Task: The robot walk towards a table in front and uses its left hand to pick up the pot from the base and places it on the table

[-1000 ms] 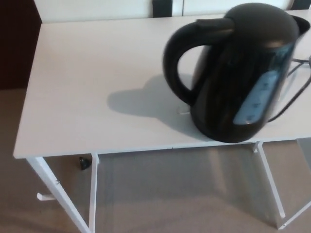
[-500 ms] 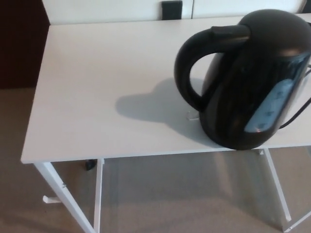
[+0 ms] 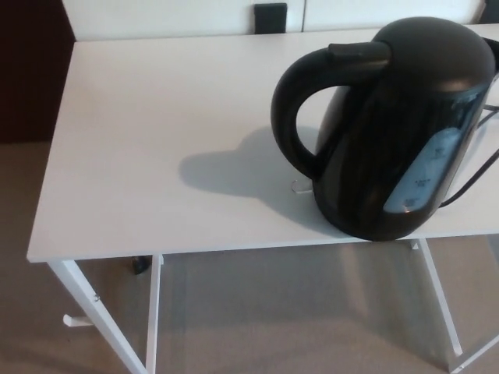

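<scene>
A black pot (image 3: 390,132) is seen standing upright on the right part of a white surface (image 3: 156,117), close to the near edge. Its rounded body is cut off slightly by the right border of the picture. The looped handle (image 3: 282,117) is turned towards the robot's left, over the open middle of the surface, and a pale blue level window (image 3: 421,179) is shown down the side facing the camera. The base is possibly hidden beneath the pot's body; it cannot be made out from this angle. A thin dark cable (image 3: 472,181) is seen running away from behind the pot towards the right border. A soft grey shadow (image 3: 226,167) is cast by the pot leftwards across the surface, and a small pale tab (image 3: 300,185) lies just beside the pot's lower left side, under the handle.

Neither robot hand is shown in the head view, so whether either is released, clenched or grasping cannot be told.

At the far edge of the surface a small black rectangular object (image 3: 270,15) is seen against a light wall. White legs (image 3: 93,308) are visible below the near edge, with a small dark item (image 3: 139,265) tucked just beneath it, and beige carpet (image 3: 273,312) is spread underneath.
</scene>
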